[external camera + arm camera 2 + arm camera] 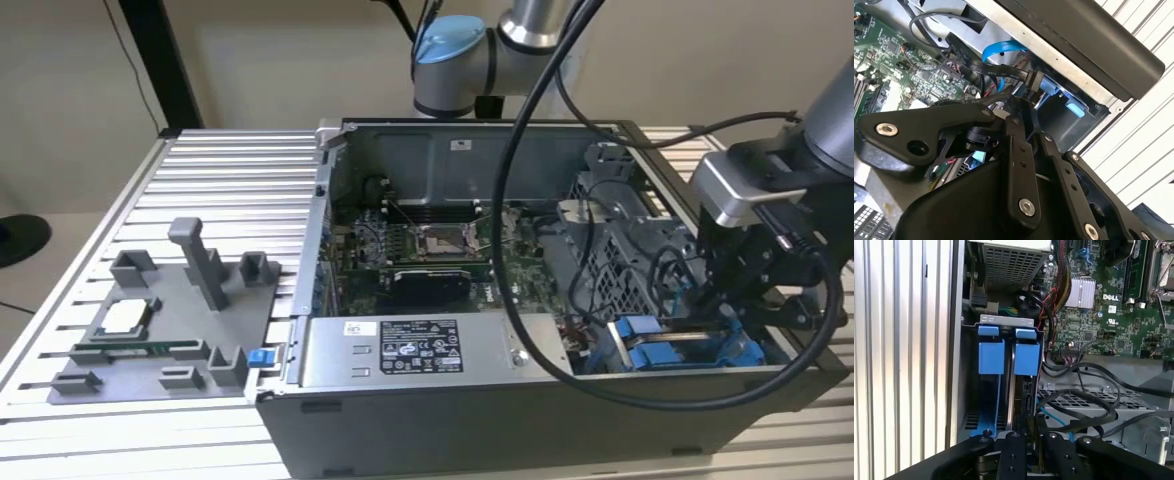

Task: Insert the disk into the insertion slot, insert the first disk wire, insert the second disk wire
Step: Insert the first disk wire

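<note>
In the exterior view, an open computer case [441,400] sits on a table [227,170] made of metal strips. The gripper [723,322] reaches down into the corner of the case on the exterior view's right, just above the insertion slot [667,350] with its blue parts. A grey tray [147,330] lies well apart.

In the second wrist view, the gripper [1024,107] is very near a black wire [1004,70] with a plug on its end. A blue wire [999,50] curls close behind.

In the first wrist view, the disk [1026,360] (I see mostly its blue frame) stands inside the insertion slot [1004,320]. The gripper [1029,435] is right beside it. The gripper is narrow, but I cannot tell if it is holding something.
</note>
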You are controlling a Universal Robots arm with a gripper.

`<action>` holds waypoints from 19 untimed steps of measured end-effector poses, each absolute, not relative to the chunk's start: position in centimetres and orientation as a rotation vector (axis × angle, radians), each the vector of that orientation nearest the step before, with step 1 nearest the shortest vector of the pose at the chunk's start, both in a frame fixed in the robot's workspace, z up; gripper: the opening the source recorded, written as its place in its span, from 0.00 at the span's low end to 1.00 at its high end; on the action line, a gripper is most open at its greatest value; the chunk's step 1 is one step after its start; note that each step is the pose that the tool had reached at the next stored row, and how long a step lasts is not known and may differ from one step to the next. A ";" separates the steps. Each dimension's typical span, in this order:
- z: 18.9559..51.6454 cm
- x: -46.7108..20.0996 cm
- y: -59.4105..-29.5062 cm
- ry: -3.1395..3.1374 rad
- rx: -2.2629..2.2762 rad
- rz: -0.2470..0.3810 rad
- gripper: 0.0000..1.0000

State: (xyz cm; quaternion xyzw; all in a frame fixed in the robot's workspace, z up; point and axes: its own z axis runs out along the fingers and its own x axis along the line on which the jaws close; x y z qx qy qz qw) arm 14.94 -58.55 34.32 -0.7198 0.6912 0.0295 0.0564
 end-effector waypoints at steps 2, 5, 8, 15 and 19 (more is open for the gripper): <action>34.3 14.9 -58.6 2.096 -2.183 0.086 0.00; 34.2 14.9 -58.6 2.091 -2.179 0.076 0.00; 34.2 15.0 -58.6 2.090 -2.177 0.073 0.00; 34.0 14.9 -58.5 2.102 -2.165 0.072 0.00; 33.8 14.9 -58.6 2.108 -2.159 0.071 0.00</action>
